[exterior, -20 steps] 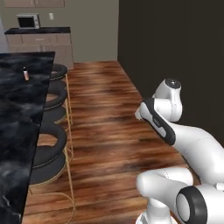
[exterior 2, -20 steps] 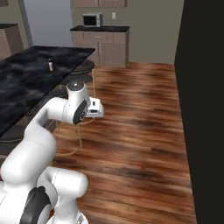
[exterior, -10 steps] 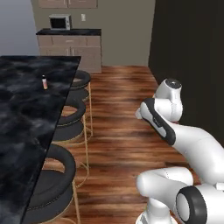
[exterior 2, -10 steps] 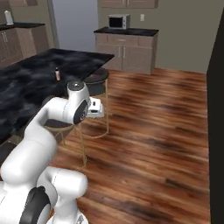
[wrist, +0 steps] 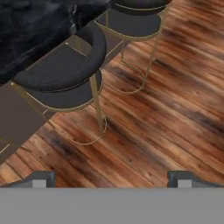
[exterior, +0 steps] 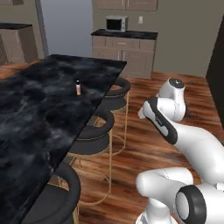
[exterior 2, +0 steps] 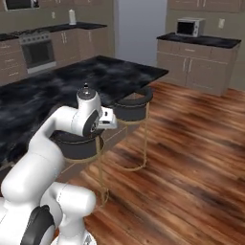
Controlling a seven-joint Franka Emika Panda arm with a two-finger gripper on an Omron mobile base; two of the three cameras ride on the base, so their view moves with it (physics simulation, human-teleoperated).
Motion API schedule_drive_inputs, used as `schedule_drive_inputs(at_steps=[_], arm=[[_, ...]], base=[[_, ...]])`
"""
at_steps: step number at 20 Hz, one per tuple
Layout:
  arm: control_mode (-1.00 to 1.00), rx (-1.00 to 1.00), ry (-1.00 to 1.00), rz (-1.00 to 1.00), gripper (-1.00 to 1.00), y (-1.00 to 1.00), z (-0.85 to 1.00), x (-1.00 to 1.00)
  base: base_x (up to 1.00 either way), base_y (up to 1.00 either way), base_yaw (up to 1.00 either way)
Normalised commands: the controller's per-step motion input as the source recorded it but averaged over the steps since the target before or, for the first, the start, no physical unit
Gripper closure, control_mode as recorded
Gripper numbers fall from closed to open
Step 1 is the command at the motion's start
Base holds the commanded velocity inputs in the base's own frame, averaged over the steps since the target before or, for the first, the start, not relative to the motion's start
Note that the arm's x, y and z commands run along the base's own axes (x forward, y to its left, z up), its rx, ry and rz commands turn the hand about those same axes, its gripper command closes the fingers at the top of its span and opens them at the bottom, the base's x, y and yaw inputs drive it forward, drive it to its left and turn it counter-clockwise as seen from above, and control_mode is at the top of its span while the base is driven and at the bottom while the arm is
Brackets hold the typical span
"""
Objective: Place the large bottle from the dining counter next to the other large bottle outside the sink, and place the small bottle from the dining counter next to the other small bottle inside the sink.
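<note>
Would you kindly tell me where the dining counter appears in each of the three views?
Left base view: the dining counter covers the left half, from the bottom left to the upper middle.
Right base view: it spans the left side, behind the arm.
Hand view: its marble edge sits in the upper left corner.
Shared landmark: the black stools on gold legs along its edge.

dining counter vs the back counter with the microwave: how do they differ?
The dining counter is a long, wide black marble top with white veining; the back counter is a short dark top on tan cabinets. The dining counter has black stools along its edge; the back counter has none. The dining counter bears a small bottle; the back counter bears the microwave. Both tops are dark.
</note>
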Motion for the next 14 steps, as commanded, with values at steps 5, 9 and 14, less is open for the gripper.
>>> schedule_drive_inputs(at_steps=[5, 9, 14], arm=[[1.00, 0.00, 0.00, 0.00, -1.00, 0.00, 0.00, 0.00], [1.00, 0.00, 0.00, 0.00, -1.00, 0.00, 0.00, 0.00], [1.00, 0.00, 0.00, 0.00, -1.00, 0.00, 0.00, 0.00]], base=[[0.68, -0.55, 0.60], [0.35, -0.49, 0.56], [0.00, -0.46, 0.41]])
